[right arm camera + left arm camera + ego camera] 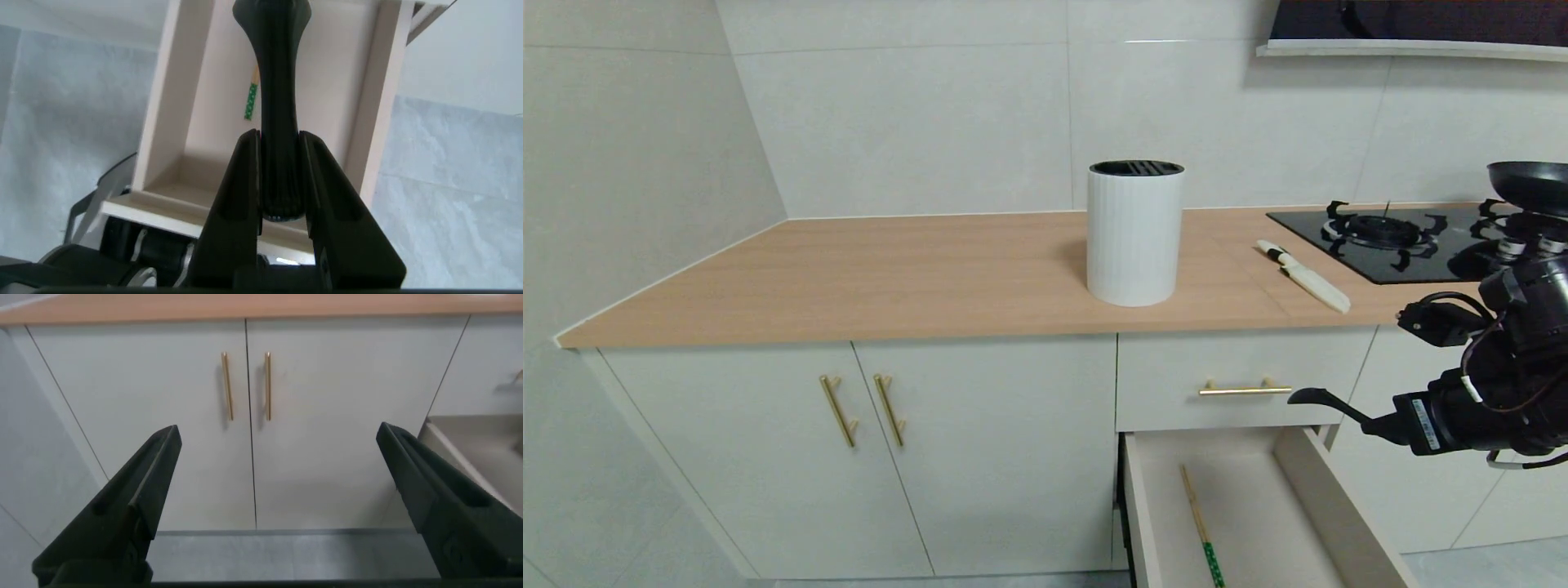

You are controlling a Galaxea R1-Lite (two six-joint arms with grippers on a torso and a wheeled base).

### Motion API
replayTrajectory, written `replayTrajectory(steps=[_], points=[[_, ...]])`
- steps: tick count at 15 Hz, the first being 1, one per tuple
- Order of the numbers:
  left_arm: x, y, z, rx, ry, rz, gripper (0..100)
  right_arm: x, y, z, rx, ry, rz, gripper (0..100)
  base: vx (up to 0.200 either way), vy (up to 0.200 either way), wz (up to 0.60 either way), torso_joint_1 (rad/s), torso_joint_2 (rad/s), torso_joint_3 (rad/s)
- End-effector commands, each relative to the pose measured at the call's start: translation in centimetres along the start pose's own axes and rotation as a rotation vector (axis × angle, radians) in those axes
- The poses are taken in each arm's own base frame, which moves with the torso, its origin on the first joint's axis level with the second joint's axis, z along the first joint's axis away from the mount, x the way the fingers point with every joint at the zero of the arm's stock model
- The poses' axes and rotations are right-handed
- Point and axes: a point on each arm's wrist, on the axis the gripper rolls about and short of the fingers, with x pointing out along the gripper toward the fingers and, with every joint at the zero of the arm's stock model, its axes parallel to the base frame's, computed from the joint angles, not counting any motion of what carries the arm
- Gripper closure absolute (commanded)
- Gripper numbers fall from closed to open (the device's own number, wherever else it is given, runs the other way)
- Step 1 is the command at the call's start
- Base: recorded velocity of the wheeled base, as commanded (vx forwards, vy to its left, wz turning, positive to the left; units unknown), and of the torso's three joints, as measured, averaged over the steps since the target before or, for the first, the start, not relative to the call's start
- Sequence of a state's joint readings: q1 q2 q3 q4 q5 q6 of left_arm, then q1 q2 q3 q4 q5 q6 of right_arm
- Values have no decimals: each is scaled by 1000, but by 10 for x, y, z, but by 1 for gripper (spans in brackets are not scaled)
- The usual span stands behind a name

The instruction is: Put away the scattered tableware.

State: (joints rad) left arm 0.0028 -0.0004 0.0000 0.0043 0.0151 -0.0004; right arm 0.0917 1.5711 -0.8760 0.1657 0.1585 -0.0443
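Note:
My right gripper (1380, 425) is shut on the handle of a black utensil (1319, 398), held level just past the right wall of the open lower drawer (1307, 482). In the right wrist view the fingers (245, 163) clamp the black utensil (274, 49) above the drawer (384, 90). A pair of wooden chopsticks with green ends (1199, 523) lies in the drawer, also seen as chopsticks (250, 94). A white-handled knife (1303, 275) lies on the wooden counter, right of a white ribbed holder (1135, 233). My left gripper (278, 498) is open and empty, facing the cabinet doors (245, 416).
A black gas stove (1388, 237) with a dark pan (1531, 184) takes up the counter's right end. A shut upper drawer with a gold handle (1245, 389) sits above the open one. The counter's left half is bare wood.

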Motion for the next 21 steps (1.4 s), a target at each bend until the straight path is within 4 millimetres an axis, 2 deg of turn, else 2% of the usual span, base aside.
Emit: replayTrajectory(steps=[1, 4, 12, 18, 20, 21], points=[[0, 0, 0, -1, 1, 1, 0, 3, 0, 0, 1, 9, 2, 100, 0, 0, 0, -188, 471, 305], [0, 0, 0, 0, 1, 1, 0, 12, -2, -2, 6, 39, 3, 100, 0, 0, 0, -172, 481, 303], [0, 0, 0, -1, 1, 1, 0, 15, -2, -4, 8, 56, 4, 100, 0, 0, 0, -137, 461, 317], [0, 0, 0, 0, 1, 1, 0, 26, -4, -7, 8, 62, 6, 100, 0, 0, 0, -21, 89, 69], [0, 0, 0, 0, 1, 1, 0, 38, -4, -6, 6, 70, 14, 100, 0, 0, 0, 0, 0, 0], [0, 0, 0, -1, 1, 1, 0, 50, -4, -7, 2, 76, 17, 100, 0, 0, 0, 0, 0, 0]])
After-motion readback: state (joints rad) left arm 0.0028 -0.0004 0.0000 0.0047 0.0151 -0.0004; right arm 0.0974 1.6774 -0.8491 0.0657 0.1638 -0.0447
